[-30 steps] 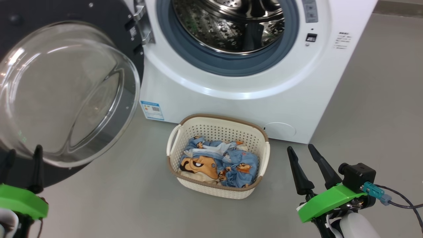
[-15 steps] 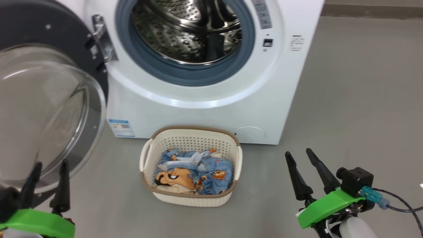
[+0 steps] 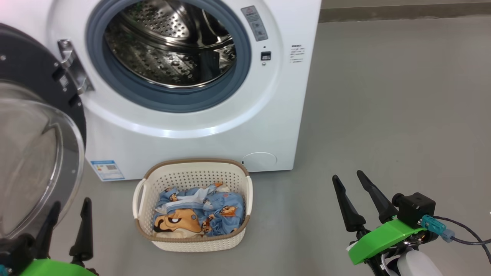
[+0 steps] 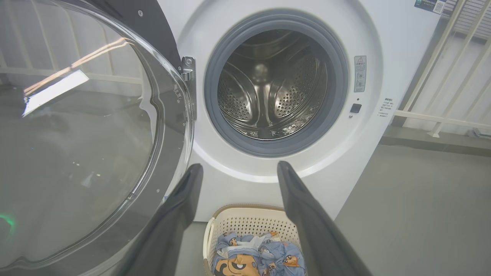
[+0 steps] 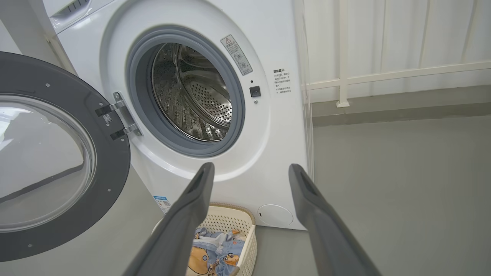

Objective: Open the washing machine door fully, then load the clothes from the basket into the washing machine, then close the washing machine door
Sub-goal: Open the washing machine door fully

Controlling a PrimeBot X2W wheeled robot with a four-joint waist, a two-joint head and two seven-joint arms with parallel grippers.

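The white washing machine (image 3: 191,142) stands with its steel drum (image 3: 168,50) exposed. Its door (image 3: 34,153) is swung out to the left, the clear glass bowl facing me. On the floor in front sits the cream basket (image 3: 191,242), holding the blue bear-print clothes (image 3: 215,211). My left gripper (image 3: 73,203) is open at the lower left, beside the door's lower edge. My right gripper (image 3: 347,175) is open and empty, to the right of the basket. The left wrist view looks past open fingers (image 4: 180,207) at the drum (image 4: 272,92), with the basket (image 4: 245,222) below.
Bare grey floor (image 3: 383,115) stretches to the right of the machine. A white railing (image 5: 383,76) runs along the wall behind it. The open door (image 5: 111,161) takes up the space left of the basket (image 5: 230,214). A cable (image 3: 460,234) trails from my right wrist.
The head camera has swung right, so machine, door and basket sit further left in the picture. Both grippers stay open and low, with nothing held.
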